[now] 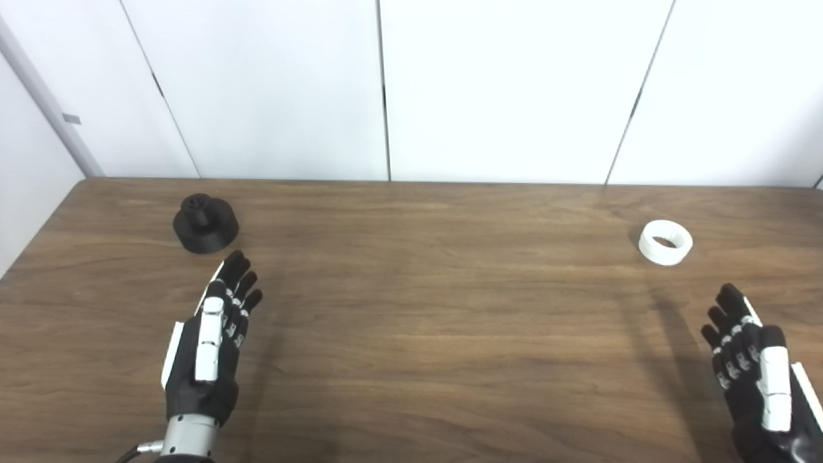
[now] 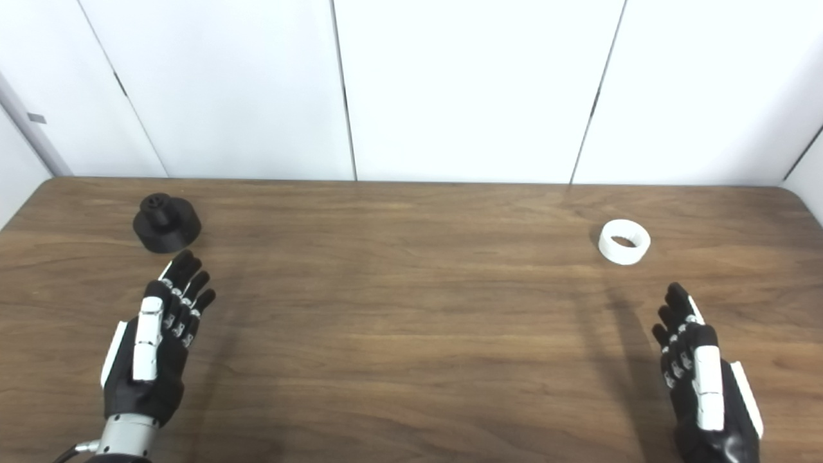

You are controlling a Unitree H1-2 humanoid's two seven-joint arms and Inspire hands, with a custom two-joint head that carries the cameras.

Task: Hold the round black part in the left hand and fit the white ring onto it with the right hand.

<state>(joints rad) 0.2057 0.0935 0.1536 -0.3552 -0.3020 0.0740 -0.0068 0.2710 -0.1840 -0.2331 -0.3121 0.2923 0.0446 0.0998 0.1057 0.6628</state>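
part [image 1: 206, 224] far left, ring [image 1: 666, 242] far right

Bright, even overhead light washes the white wall panels [image 1: 514, 90] nearly featureless; soft shadows stretch across the brown wooden bench [image 1: 418, 321] beside each robot hand. Focus is slightly soft.

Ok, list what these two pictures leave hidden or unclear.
- Right hand: wrist cut off by the bottom edge, both views.
- Black part: details of its top knob too small to read.
- White ring: its inner surface is too small to make out.
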